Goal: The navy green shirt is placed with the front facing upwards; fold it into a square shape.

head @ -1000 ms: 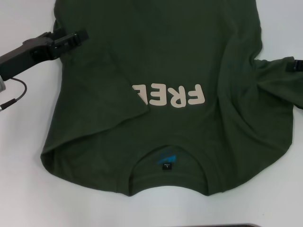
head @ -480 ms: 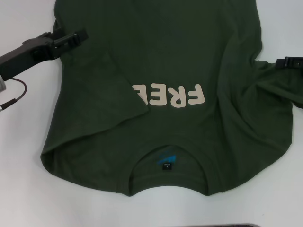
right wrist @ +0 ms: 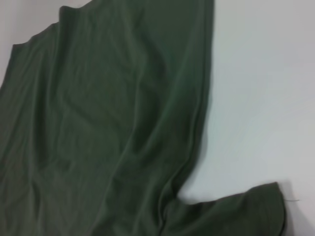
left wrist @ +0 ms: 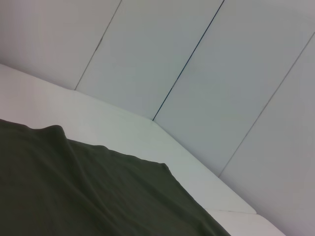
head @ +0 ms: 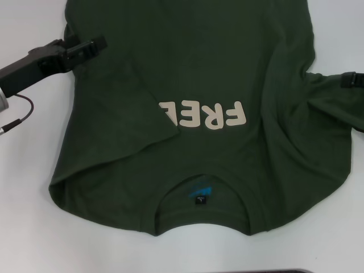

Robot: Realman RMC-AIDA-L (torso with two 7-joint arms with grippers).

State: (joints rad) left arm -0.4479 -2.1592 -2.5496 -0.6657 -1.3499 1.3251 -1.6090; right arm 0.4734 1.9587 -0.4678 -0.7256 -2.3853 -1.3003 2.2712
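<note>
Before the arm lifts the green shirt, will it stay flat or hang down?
The shirt will probably hang limp: one side already lies folded over the lettering, and soft wrinkles run across it. It likely drags and bunches if pushed, as near the right pincer.

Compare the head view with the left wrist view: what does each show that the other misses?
Only the head view shows the cream FREE lettering, the collar with its inner label, the left sleeve folded in over the chest, the left gripper at the shirt's left edge and the right gripper at its right edge. Only the left wrist view shows the paneled wall behind the table. Both show the navy green shirt lying on the white table.
</note>
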